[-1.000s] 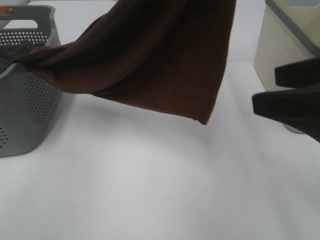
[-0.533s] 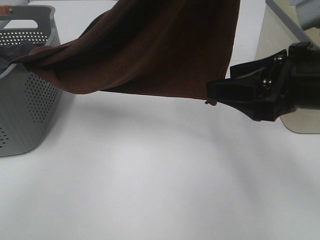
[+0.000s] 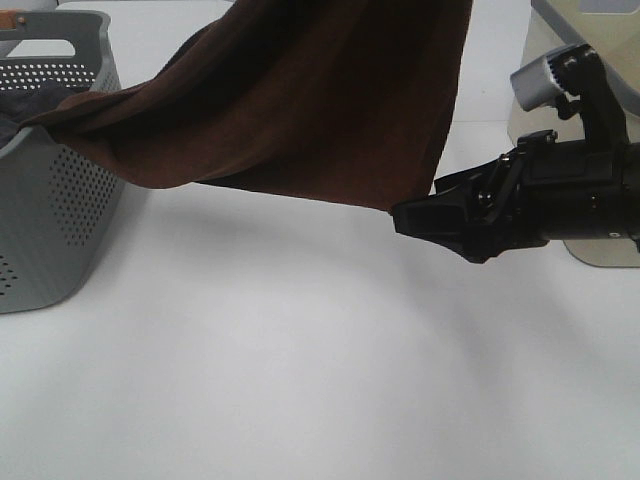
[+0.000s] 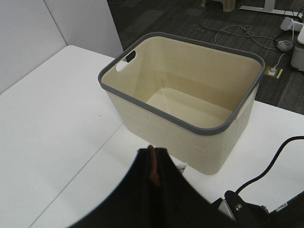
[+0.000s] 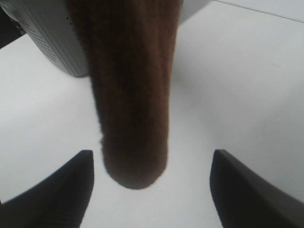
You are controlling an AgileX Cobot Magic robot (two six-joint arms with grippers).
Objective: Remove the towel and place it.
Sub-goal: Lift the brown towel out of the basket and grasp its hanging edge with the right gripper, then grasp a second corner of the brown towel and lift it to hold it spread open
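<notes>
The dark brown towel (image 3: 300,100) hangs in the air from above the top edge of the exterior view. Its left end trails into the grey perforated basket (image 3: 60,180). In the left wrist view only a small bit of the towel (image 4: 156,199) shows at the tips of the left gripper's closed fingers. My right gripper (image 3: 405,218) reaches in from the right at the towel's lowest corner. In the right wrist view it (image 5: 152,190) is open, one finger (image 5: 57,190) on each side of the hanging towel end (image 5: 133,95), without touching it.
A cream basket with a grey rim (image 3: 560,90) stands at the back right; the left wrist view shows it (image 4: 185,118) empty. A dark grey cloth (image 3: 15,110) lies in the grey basket. The white table (image 3: 300,380) lies below the towel.
My right gripper has moved left from the right edge up to the towel's lower corner. The towel's lower edge has risen slightly; its left end stays in the grey basket.
</notes>
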